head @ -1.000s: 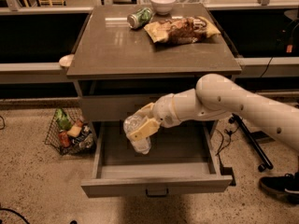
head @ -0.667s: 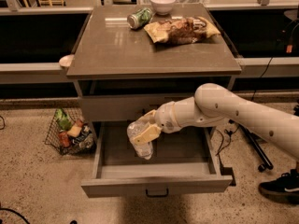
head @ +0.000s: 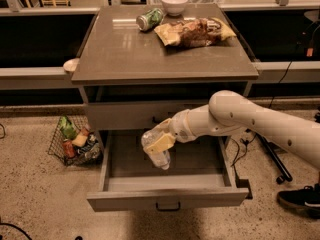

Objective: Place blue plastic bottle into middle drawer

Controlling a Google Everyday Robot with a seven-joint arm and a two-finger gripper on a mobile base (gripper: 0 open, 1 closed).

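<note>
Single-arm grasp over an open drawer. The arm (head: 260, 121) reaches in from the desk's right side, below the desk top (head: 150, 54). The gripper (head: 159, 142) sits under the front edge, left of centre, clenched around the blue plastic bottle (head: 160, 159). The bottle is tilted and hangs above the floor of the middle drawer (head: 200, 195), nearer its left wall; whether it touches that floor cannot be told. The drawer stands open toward the viewer, beneath the closed upper drawer front (head: 120, 116). Along the rear edge of the desk top lie a green can (head: 150, 19), a white bowl (head: 174, 3) and, toward the rear right corner, a chip bag (head: 195, 31). A wire basket (head: 75, 141) stands on the ground beside the desk's left side.
</note>
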